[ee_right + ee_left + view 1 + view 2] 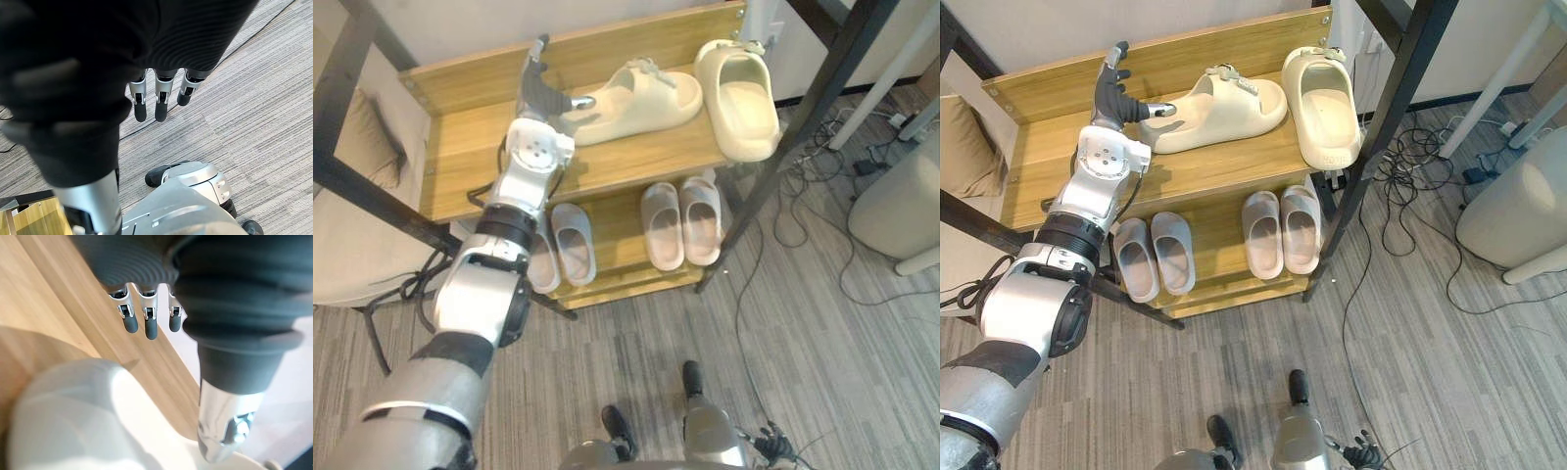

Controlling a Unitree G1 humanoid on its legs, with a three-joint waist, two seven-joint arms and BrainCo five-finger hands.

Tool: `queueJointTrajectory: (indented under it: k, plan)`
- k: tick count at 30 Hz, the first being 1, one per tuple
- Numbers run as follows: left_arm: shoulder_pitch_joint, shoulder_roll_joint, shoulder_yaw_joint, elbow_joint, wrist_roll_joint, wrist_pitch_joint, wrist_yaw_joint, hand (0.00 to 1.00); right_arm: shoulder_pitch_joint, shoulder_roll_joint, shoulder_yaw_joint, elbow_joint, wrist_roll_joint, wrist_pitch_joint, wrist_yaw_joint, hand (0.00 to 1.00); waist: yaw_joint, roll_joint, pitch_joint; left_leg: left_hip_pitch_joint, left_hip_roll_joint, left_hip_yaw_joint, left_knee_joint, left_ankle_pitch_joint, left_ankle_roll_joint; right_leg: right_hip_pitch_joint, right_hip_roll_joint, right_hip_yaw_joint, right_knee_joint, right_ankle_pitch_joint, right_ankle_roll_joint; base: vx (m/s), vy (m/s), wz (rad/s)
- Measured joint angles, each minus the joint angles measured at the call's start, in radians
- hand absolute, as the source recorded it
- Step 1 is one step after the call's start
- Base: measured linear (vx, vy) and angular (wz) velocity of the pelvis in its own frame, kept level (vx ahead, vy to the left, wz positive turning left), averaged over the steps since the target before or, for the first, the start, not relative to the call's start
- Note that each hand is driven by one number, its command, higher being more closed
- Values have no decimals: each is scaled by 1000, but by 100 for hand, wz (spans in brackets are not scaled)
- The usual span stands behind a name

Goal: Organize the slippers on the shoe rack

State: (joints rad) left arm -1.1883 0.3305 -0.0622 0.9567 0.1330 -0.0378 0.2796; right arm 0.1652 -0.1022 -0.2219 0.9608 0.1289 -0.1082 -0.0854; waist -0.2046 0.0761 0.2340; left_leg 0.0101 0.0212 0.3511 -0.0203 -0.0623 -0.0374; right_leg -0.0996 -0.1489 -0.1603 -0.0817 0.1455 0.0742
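Left eye view: left robot hand (540, 93) open beside cream slipper (636, 98) on shoe rack (460, 147); right robot hand (161, 105) also open.

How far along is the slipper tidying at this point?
Done: a grey pair and a second grey pair sit side by side on the lower shelf. In hand: the open left hand reaches the cream slipper lying crosswise on the top shelf. Left: lining it up beside the other cream slipper at the right end. The right hand hangs over the floor.

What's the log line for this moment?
left robot hand: open, at crosswise cream slipper, top shelf | right robot hand: open, above floor | grey pairs: lower shelf
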Motion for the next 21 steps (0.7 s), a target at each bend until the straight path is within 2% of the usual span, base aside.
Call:
queueJointTrajectory:
  k: [10, 21]
  plan:
    - [95, 3, 31, 16, -108, -1, -26, 0, 0, -5, 4, 23, -1, 14, -2, 0, 16, -6, -25, 12, 1, -7, 0, 0, 0, 18, 0, -10, -6, 1, -2, -1, -8, 1]
    - [182, -57, 23, -67, -190, -36, -30, 0, -11, -4, 4, 38, -9, 27, -3, 0, 22, -18, -37, 29, 1, -41, -19, 13, 0, 45, 0, -50, -7, -6, -10, -2, -28, 9]
